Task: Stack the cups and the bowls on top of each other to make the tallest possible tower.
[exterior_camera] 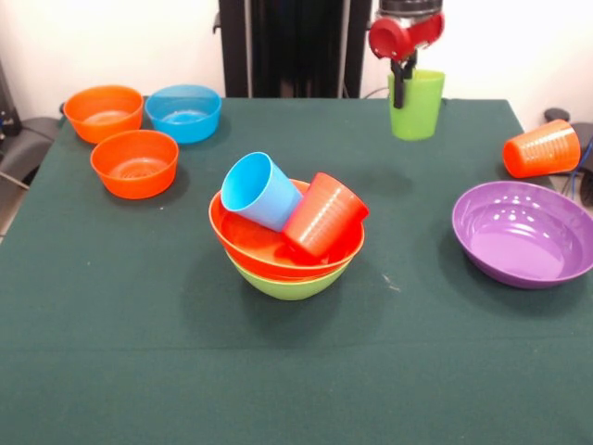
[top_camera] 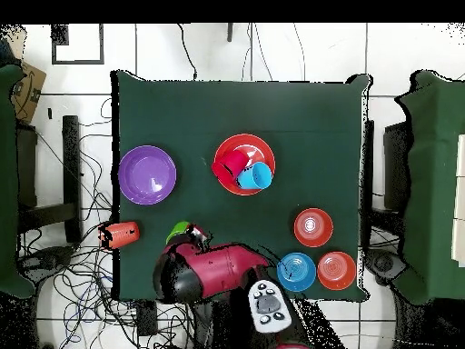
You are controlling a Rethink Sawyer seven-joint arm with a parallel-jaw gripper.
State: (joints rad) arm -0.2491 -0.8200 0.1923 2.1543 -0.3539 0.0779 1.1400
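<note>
At the table's middle the tower is an orange-red bowl nested in a lime green bowl. A light blue cup and a red cup lie tilted inside it; the same tower shows from above. My gripper is shut on the rim of the lime green cup and holds it upright above the table's far side, also seen as gripper and green cup. An orange cup lies on its side at the right.
A large purple bowl stands right of the tower. Two small orange bowls and a small blue bowl sit at the far left. Cables lie on the floor beside the table.
</note>
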